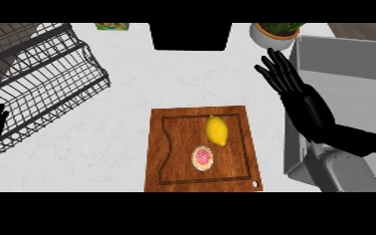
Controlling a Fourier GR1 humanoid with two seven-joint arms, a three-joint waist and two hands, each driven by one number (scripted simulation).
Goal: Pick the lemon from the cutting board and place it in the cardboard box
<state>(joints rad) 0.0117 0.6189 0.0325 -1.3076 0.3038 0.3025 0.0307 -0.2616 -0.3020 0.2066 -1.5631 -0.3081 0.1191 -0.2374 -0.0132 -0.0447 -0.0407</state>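
We see the lemon point(217, 130) lying on the wooden cutting board point(165, 174), in the board's upper right part, with a small round pink-topped pastry point(203, 158) just below it and slightly left. The lemon's long axis runs roughly up and down in the head view, tilted a little, so its pointed ends face toward and away from us.

Our right hand point(294, 92) hangs above the white surface point(147, 79) to the right of the board, fingers straight and spread, holding nothing. The lemon lies down and to the left of those fingers, clearly apart from them. The grey box-like bin point(345, 79) that we take for the target sits at the far right, partly behind the hand and forearm.

Of our left hand point(2, 117) only a dark sliver shows at the left edge, beside the wire dish rack point(44, 84); we cannot tell how its fingers stand.

We judge the right hand the nearer one for the pick. It needs to travel left and down, and closing across the lemon's narrow width looks the sensible approach.
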